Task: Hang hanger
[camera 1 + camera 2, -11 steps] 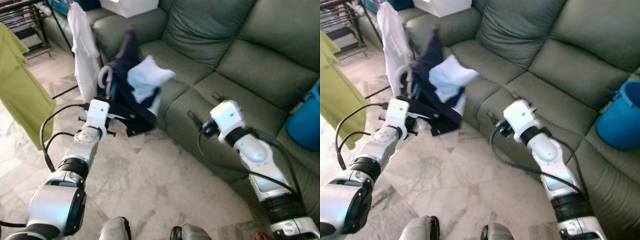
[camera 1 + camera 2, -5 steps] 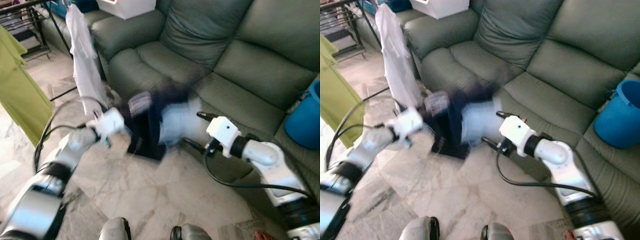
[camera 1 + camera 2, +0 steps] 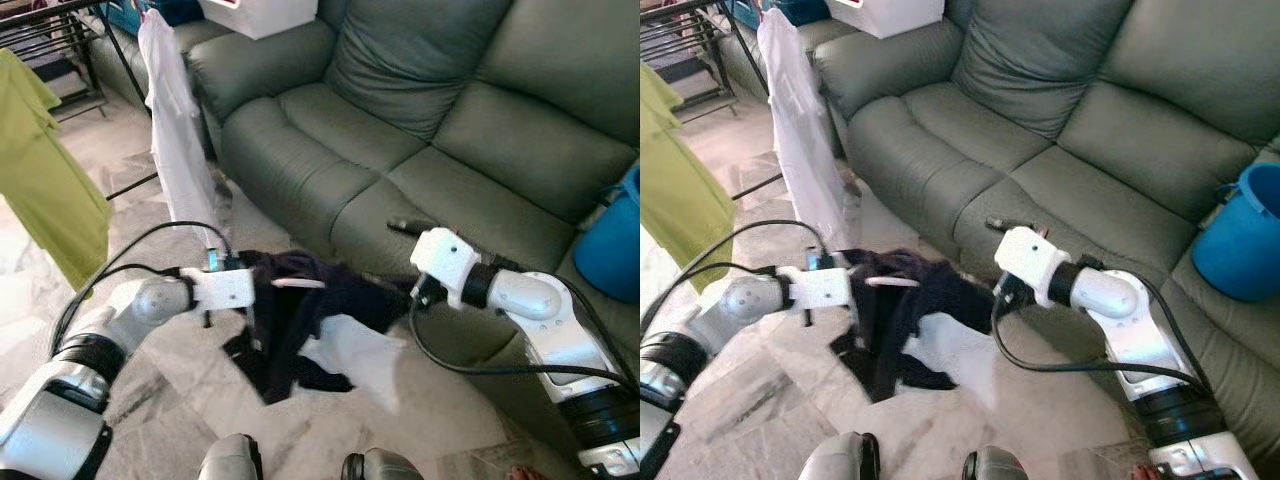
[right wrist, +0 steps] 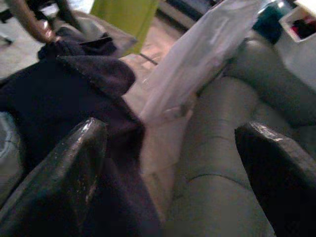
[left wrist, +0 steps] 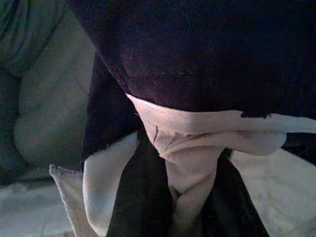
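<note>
Head view: left claw holds dark garment

Dark garment: soft matt cloth with a finely ribbed weave and a pale cloth lining. Sofa: grey-green upholstery, smooth with a low sheen, possibly leather. Floor: polished, veined marble-like tile, glossy. Right fingers: black, scuffed, slightly shiny plastic. Arm shells: smooth silver gloss. Bucket: glossy blue plastic.
</note>
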`<state>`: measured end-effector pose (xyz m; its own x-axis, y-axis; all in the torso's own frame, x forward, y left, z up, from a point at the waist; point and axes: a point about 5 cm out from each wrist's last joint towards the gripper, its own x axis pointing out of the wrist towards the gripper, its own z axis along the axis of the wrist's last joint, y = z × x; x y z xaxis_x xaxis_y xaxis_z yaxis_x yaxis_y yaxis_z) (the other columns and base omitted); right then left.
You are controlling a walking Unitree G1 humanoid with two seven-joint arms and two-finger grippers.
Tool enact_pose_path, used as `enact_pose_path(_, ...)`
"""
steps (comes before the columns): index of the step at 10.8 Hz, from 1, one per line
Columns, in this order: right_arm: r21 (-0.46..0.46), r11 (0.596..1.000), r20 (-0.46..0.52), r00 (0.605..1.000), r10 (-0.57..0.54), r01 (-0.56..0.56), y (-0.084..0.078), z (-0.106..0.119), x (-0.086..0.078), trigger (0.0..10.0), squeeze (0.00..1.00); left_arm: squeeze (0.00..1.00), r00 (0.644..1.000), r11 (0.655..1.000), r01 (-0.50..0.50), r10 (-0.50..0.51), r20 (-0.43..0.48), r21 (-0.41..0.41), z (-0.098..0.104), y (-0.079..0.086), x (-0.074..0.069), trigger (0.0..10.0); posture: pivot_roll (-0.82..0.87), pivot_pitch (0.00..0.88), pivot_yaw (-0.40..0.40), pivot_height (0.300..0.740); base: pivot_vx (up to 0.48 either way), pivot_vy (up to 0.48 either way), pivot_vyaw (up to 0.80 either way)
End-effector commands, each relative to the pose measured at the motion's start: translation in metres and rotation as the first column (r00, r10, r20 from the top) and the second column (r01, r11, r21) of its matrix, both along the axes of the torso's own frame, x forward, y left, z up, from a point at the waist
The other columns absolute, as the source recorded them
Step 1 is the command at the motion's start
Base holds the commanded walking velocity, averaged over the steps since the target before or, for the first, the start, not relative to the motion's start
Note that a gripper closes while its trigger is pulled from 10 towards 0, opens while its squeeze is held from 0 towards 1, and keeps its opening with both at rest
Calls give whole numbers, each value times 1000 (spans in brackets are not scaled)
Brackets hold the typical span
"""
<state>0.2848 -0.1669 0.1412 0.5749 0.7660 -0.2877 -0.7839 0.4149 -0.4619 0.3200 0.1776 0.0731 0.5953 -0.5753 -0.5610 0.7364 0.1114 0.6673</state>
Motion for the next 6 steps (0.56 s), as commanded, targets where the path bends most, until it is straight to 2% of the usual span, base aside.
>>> enact_pose_path(1, -3, 1000, -49, 998, 27, -27, 0, -4, -4, 10000, 800, 0, 998, 999, 42, -42, 45, -7, 10, -8, 5, 0, -84, 55, -25, 740, 0, 0, 0)
enact_pose_path(2, -1, 998, -115, 991, 66, -67, -1, -8, -7, 10000, 0, 0, 997, 998, 58, -58, 51, -5, 9, -12, 6, 0, -87, 53, -24, 740, 0, 0, 0)
enact_pose_path(3, 16, 995, -206, 973, 103, -102, -4, -12, -12, 10000, 0, 0, 996, 998, 70, -70, 53, -6, 10, -15, 6, 0, -87, 53, -24, 740, 0, 0, 0)
enact_pose_path(4, -32, 988, -248, 959, 137, -150, -9, -17, -15, 10000, 0, 0, 996, 997, 76, -76, 53, -7, 10, -17, 6, 0, -87, 53, -24, 740, 0, 0, 0)
enact_pose_path(6, -55, 980, -297, 940, 166, -190, -10, -17, -9, 10000, 0, 0, 995, 996, 92, -91, 49, -9, 8, -20, 5, 0, -84, 53, -21, 740, 0, 0, 0)
